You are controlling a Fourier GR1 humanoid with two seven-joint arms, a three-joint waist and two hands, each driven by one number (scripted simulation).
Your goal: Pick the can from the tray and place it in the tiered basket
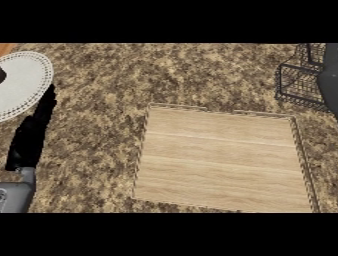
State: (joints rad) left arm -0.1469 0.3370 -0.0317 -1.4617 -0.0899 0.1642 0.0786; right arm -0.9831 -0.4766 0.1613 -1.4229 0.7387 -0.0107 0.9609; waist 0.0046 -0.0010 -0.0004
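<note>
The pale wooden tray point(224, 159) lay bare and the can showed nowhere. The right arm reached over the black wire tiered basket point(297, 85), its hand hidden. The left hand point(33, 131) rested straight-fingered. Placement looked underway or finished.

1. The wooden tray point(224, 160) is lying flat on the counter, its low rim framing bare planks.
2. The black wire tiered basket point(299, 82) is standing at the upper right, partly hidden.
</note>
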